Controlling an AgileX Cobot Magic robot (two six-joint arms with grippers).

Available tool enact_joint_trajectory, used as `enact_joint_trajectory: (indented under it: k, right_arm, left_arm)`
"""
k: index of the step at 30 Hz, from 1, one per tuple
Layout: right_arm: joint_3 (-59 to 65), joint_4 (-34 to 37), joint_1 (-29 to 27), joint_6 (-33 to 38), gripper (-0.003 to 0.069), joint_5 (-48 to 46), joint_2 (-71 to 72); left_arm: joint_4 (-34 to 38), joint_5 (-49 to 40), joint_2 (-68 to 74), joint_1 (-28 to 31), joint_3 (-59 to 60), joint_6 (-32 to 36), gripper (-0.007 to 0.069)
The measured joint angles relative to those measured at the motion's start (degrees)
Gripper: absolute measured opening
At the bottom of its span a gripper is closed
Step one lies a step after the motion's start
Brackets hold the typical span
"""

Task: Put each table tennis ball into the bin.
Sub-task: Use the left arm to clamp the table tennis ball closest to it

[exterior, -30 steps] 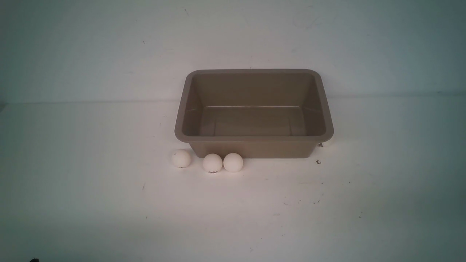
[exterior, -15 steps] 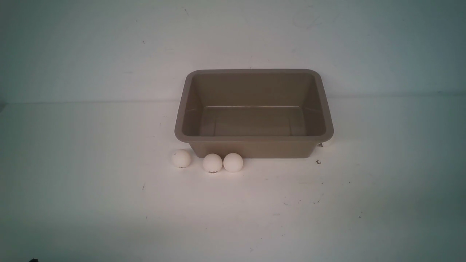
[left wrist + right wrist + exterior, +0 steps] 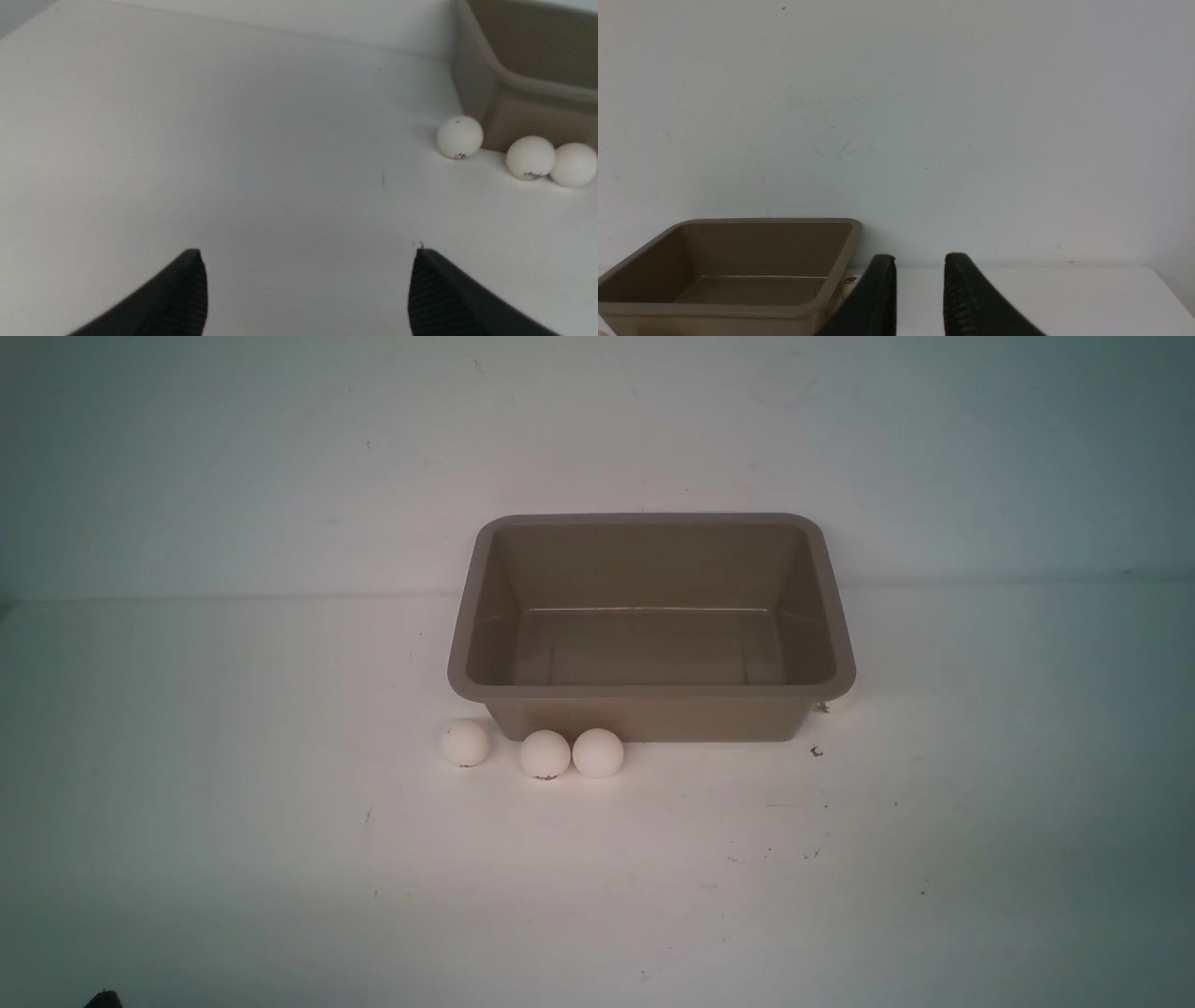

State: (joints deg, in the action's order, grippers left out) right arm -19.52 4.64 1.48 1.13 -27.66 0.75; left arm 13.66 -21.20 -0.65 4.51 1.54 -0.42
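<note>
Just below centre in the front view, three table tennis balls [image 3: 545, 754] sit on the bench [image 3: 280, 821] beside the bin [image 3: 651, 719], while the left end effector [image 3: 307, 254] gapes wide and empty and the right end effector [image 3: 920, 258] is partly open and empty.

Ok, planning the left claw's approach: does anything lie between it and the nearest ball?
No: the left wrist view shows only bare white tabletop between the open left claw and the nearest small white ball.

Bin [image 3: 537, 116] partly out of frame

White table [image 3: 280, 821] flecked with dark specks, plain pale wall [image 3: 233, 448] behind — faintly scuffed, light brightest mid-table, corners dim
</note>
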Motion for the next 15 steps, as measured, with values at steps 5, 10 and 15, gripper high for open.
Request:
enact_joint_trajectory:
  k: [5,10,15]
  right_arm:
    - [0.0,0.0,0.0,0.0,0.0141,-2.56,0.0]
    - [0.0,0.0,0.0,0.0,0.0141,-3.35,0.0]
    - [0.0,0.0,0.0,0.0,0.0143,-3.94,0.0]
  left_arm:
    - [8.93,4.14,0.0,0.0,0.07,-0.3,0.052]
    - [17.07,8.15,0.0,0.0,0.07,-0.34,0.052]
    - [20.01,9.27,0.0,0.0,0.07,0.42,0.052]
